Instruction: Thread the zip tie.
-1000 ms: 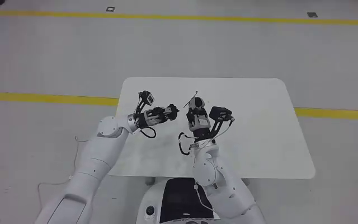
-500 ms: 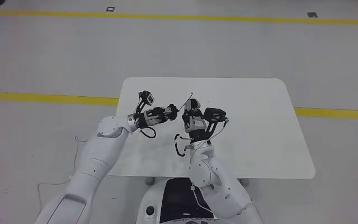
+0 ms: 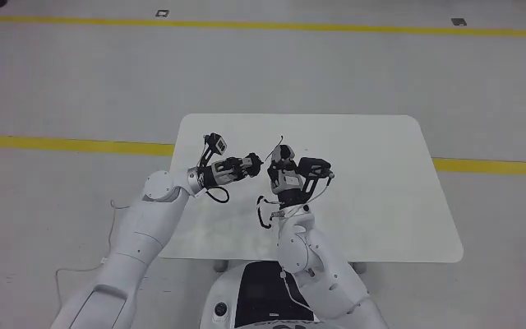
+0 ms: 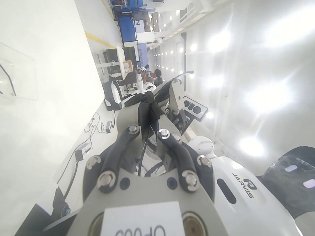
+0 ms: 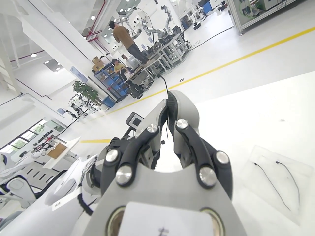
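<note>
I'm holding the right gripper point(image 5: 169, 100) clamped on the zip tie point(image 5: 166, 87) above the table. A short length with a small knob at its end is sticking out past the tips. The left gripper point(image 4: 149, 99) is hanging just beside it with its fingers pressed together, and I'm not making out whether anything is pinched there. I'm seeing no closed loop, so I'm judging the pickup done and the threading itself not yet done. The two sets of fingers are crowding each other, leaving little room for lining up the ends. Farther out on the table point(image 3: 378, 181), a clear tray point(image 5: 304, 170) is lying with two spare ties point(image 5: 272, 185), well apart from the grippers. Beyond, a yellow floor line point(image 3: 82, 145) is running past.
</note>
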